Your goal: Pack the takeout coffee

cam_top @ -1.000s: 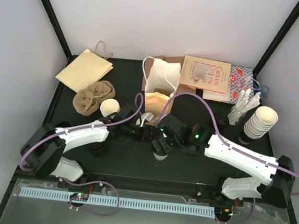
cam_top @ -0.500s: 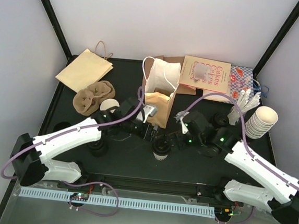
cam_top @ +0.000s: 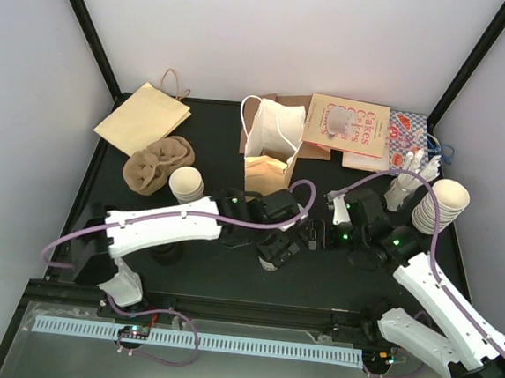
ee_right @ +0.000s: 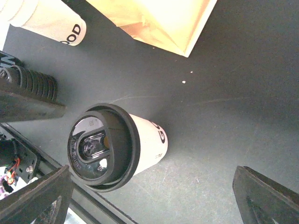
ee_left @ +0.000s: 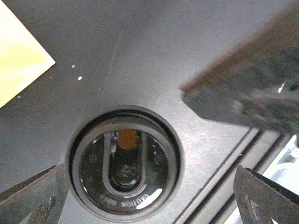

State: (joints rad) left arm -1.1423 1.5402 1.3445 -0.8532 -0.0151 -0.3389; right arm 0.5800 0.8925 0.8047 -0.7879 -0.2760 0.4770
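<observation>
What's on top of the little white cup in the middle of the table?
A round black lid sits on the white cup. Whatever is inside the cup is mostly hidden by that lid.

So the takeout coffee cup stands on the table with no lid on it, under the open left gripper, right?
Not quite: the cup already wears its black lid, as the right wrist view shows. The rest holds: it stands on the table under the open left gripper.
</observation>
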